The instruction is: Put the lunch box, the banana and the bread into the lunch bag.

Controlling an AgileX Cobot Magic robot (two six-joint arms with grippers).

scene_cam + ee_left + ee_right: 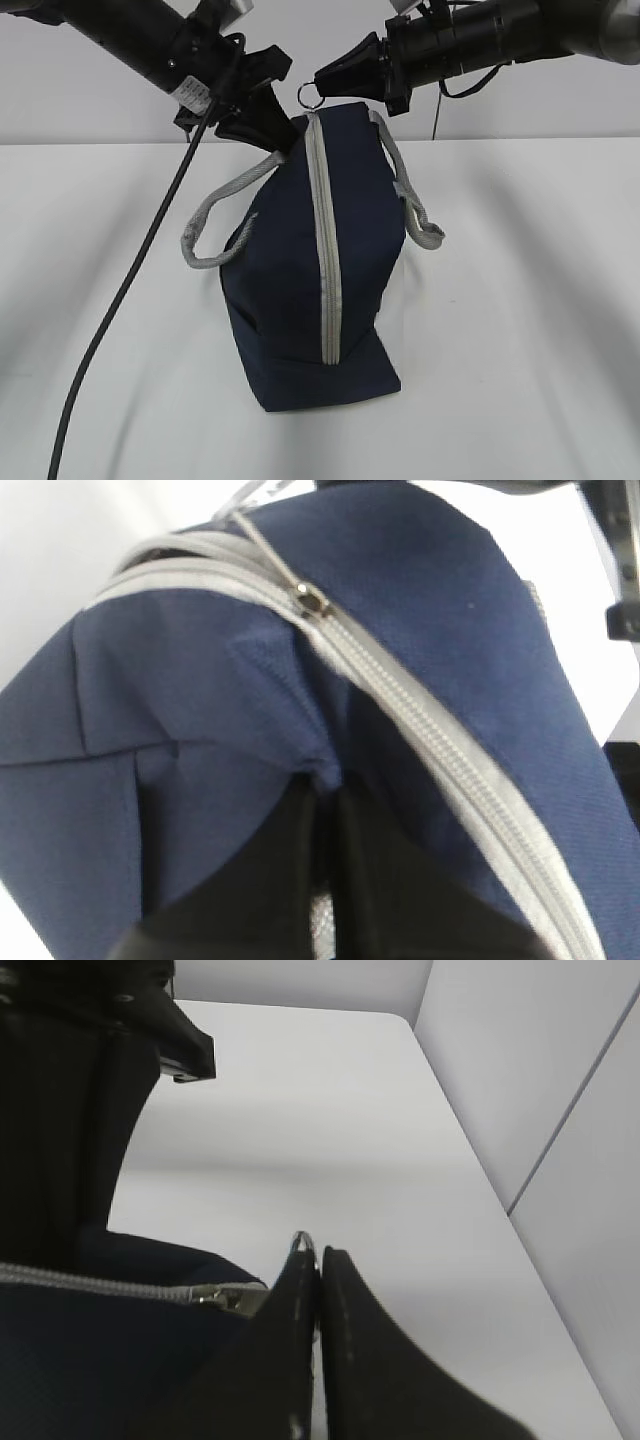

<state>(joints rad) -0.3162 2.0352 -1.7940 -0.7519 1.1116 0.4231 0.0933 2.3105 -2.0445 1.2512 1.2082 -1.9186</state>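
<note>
The lunch bag [320, 270] stands upright in the middle of the white table [520, 320], navy with its grey zipper [325, 250] running down the side that faces the exterior camera, shut along all of its visible length. Whatever it holds is hidden — no lunch box, banana or bread shows in any view.

At the bag's top left corner the left gripper [268, 128] is pinched nearly closed on a fold of navy fabric; in its wrist view the dark fingers [300, 880] fill the lower edge, blurred and partly cut off. A grey strap handle [215, 215] loops out below it, another [415, 205] hangs on the bag's right.

Just above the bag's top edge, the right gripper [322, 85] is fully closed on the metal ring pull [310, 95] — in its wrist view only a sliver of ring [303, 1241] peeks above the fingertips, with the zipper slider [222, 1296] just left of them.
</note>
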